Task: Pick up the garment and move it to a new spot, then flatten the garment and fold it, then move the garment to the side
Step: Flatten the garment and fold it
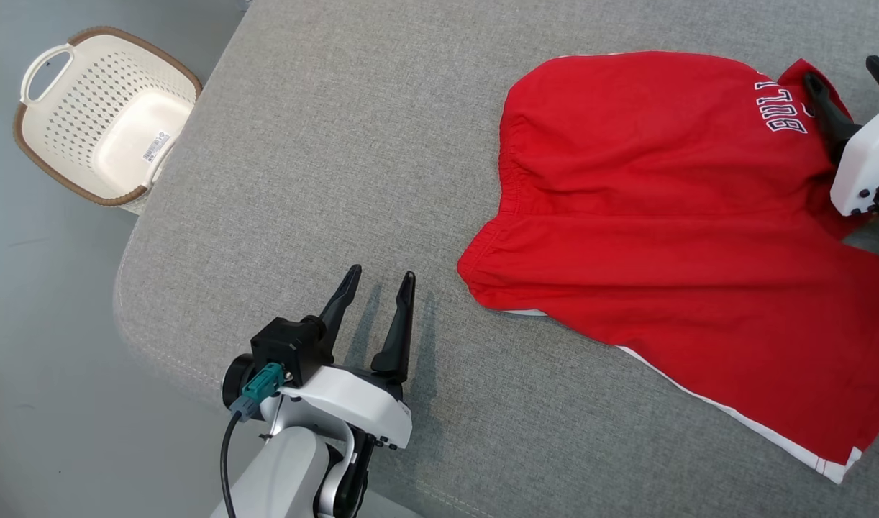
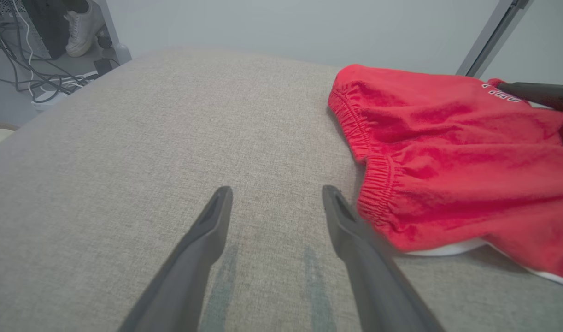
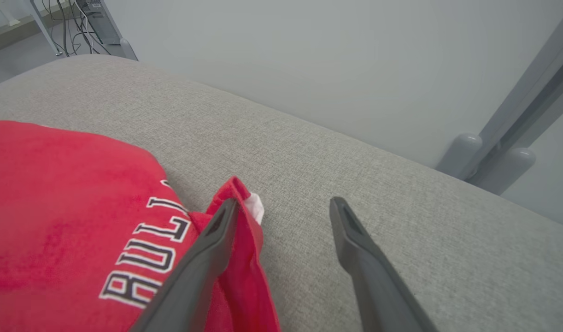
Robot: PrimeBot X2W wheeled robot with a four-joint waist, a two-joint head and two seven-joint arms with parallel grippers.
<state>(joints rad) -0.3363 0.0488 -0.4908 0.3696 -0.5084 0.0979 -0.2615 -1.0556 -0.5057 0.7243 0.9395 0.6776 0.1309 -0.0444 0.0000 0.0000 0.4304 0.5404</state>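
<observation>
Head view, left gripper (image 1: 380, 273): jaws spread, empty, above the bare grey cushion (image 1: 339, 144).
Head view, red shorts (image 1: 662, 201): lying flat on the cushion, right of the left gripper, near but apart.
Head view, right gripper (image 1: 842, 70): jaws parted, over the shorts' lettered corner.
Head view, laundry basket (image 1: 73, 108): off the cushion, ahead and left of the left gripper.
Left wrist view, left gripper (image 2: 277, 190): nothing between the fingers; elastic waistband (image 2: 373, 184) just beside the right finger.
Right wrist view, right gripper (image 3: 285, 203): fingers apart, not clamped; left finger against the upturned hem corner (image 3: 247, 230), right finger over bare cushion; lettering (image 3: 143, 258) left of the fingers.
</observation>
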